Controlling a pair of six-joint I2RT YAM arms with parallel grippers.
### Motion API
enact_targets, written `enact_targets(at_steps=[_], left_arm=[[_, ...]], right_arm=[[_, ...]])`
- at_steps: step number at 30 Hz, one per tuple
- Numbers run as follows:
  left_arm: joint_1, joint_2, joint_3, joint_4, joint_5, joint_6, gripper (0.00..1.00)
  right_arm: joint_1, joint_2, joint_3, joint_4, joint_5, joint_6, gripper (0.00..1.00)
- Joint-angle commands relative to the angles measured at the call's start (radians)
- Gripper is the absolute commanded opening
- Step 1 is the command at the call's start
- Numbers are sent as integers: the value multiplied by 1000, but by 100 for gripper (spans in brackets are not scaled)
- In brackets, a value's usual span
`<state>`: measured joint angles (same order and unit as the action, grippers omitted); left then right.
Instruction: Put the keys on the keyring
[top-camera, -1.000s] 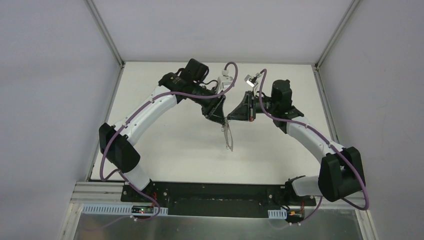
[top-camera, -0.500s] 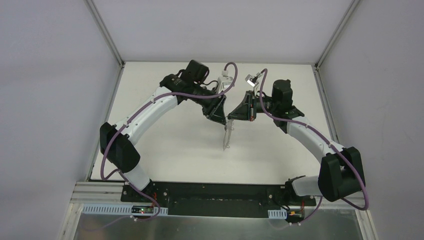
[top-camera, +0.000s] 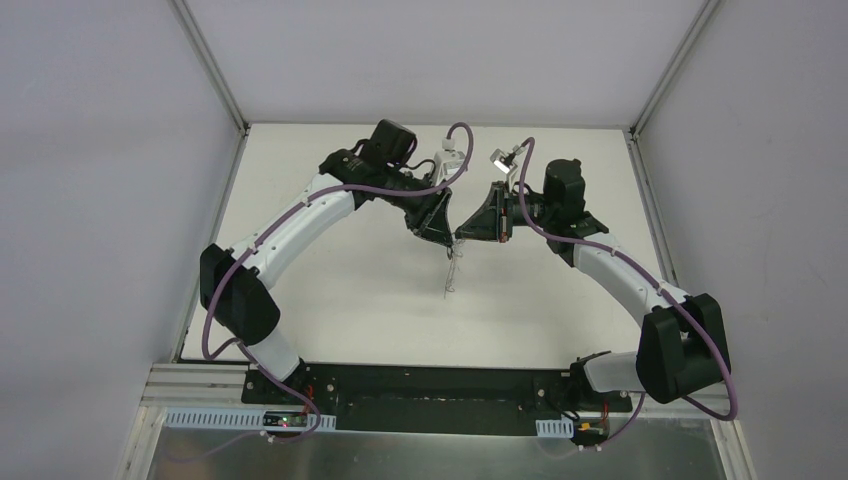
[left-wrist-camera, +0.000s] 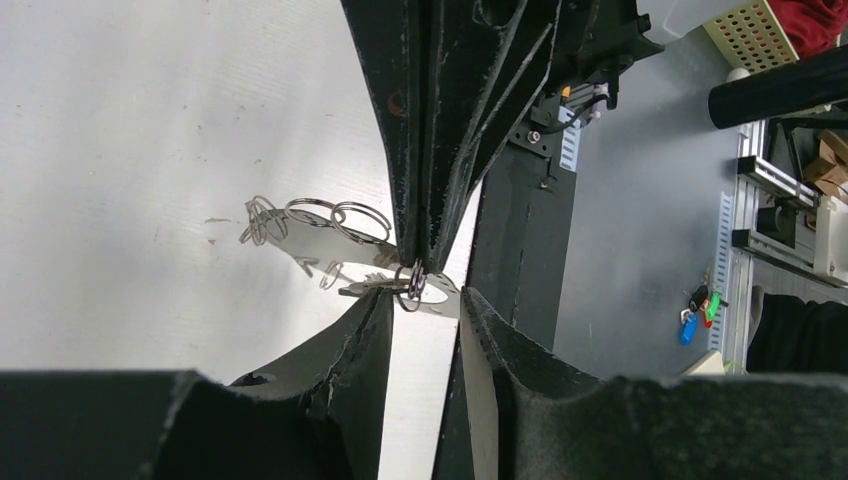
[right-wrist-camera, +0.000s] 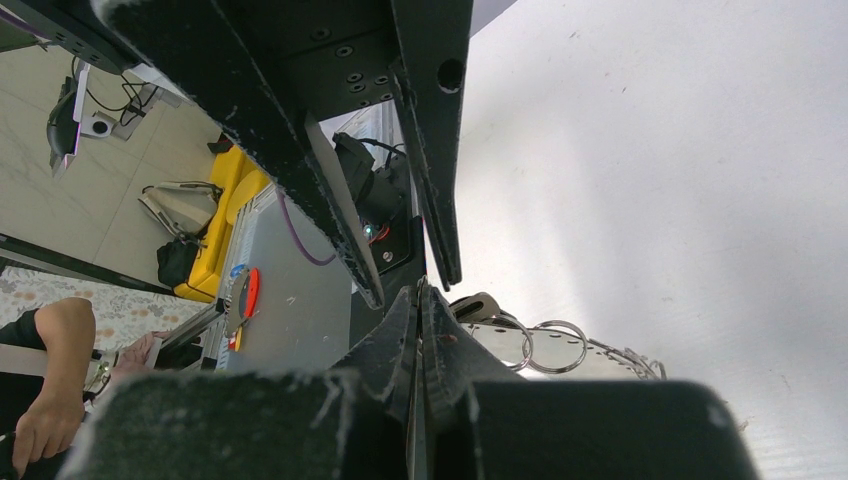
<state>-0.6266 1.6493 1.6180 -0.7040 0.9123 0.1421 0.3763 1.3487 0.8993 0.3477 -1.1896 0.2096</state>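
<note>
The white table (top-camera: 330, 300) carries 2 arms, the left arm (top-camera: 300, 215) and the right arm (top-camera: 620, 275), which bend in toward each other above the table's middle. Their tips nearly touch there.

The right gripper (right-wrist-camera: 418, 290) has its fingers pressed together, pinching a small ring of the keyring (top-camera: 452, 272). The keyring is a thin flat plate that hangs from that pinch above the table's centre.

The left gripper (left-wrist-camera: 425, 298) faces it with its fingers a narrow gap apart.

At least 3 small silvery rings (left-wrist-camera: 362, 220) are strung along the plate. A flat silvery piece (left-wrist-camera: 435, 300) lies across the left fingertips. I cannot tell whether they clamp it, or whether it is the key.
</note>
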Motion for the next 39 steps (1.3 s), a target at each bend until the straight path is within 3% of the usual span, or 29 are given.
enact_targets(at_steps=[1,9,24,35,39], left_arm=[[17,-29,-22,45,35,-3,32],[18,-3,-60,125,87,-76,31],[17,5,-90,166,132,-114,16],[18,-3,-99,161,133,-107,16],[18,-3,-97,164,136,-110,9]], right_arm=[[-4,-17,13,53,-19,3,0],[-5,-16,13,54,-15,4,0],[-11,-10,13,53,-13,1,0],[-12,-6,16,54,-13,2,0],[-12,-6,15,54,-15,3,0]])
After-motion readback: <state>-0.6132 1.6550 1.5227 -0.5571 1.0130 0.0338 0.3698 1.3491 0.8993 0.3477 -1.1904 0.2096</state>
